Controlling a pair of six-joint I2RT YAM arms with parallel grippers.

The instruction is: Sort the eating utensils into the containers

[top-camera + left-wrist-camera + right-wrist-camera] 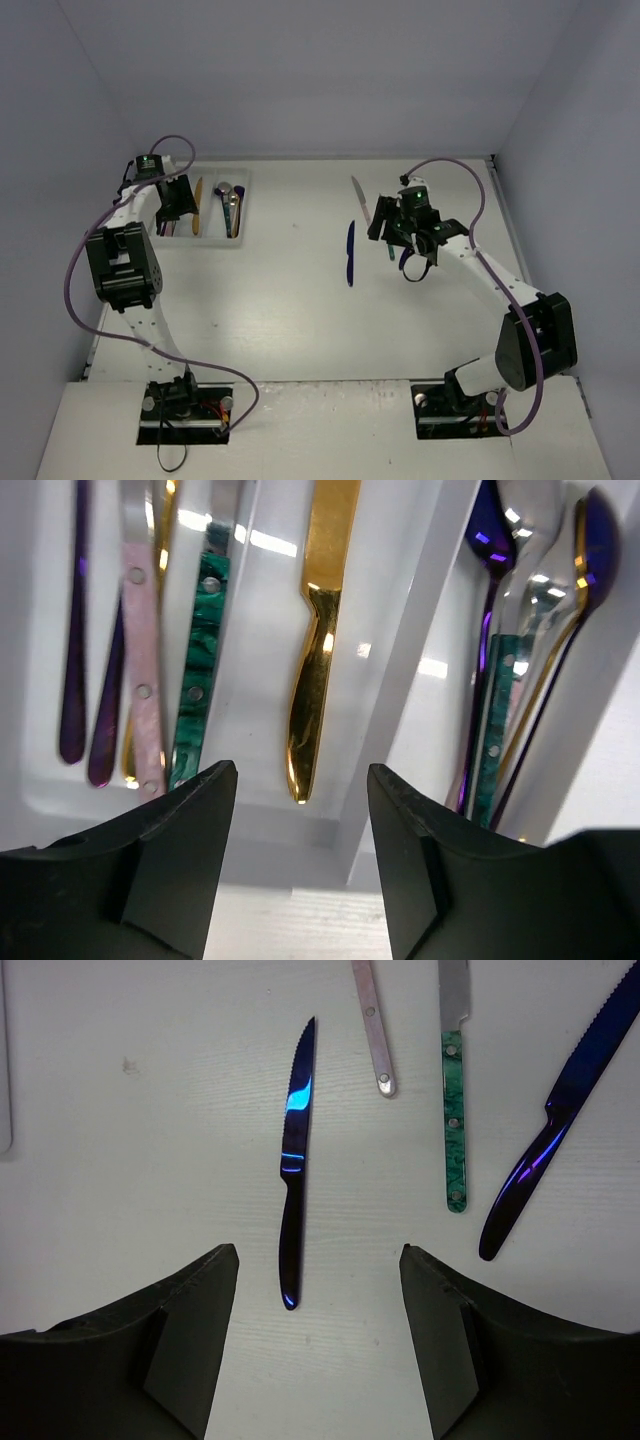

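Left hand (300,772): spread, empty, over gold knife (315,650) in tray (405,680). Right hand (318,1255): spread above blue knife (295,1175) on tabletop (150,1160); pickup step, apparently; next, lower and pinch handle.

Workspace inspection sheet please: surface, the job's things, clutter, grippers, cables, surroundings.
Surface: white table, matte, faint grain.
Job's things: white three-compartment plastic tray holds a gold knife in the middle, purple, pink and teal handles on the left, spoons on the right. Loose on the table: dark blue knife, pink-handled piece, teal-handled piece, blue-purple knife.
Clutter: nothing seen.
Grippers: left gripper open, empty, over the tray; right gripper open, empty, over the dark blue knife.
Cables: purple cables along both arms, clear of the utensils.
Surroundings: plain pale walls.
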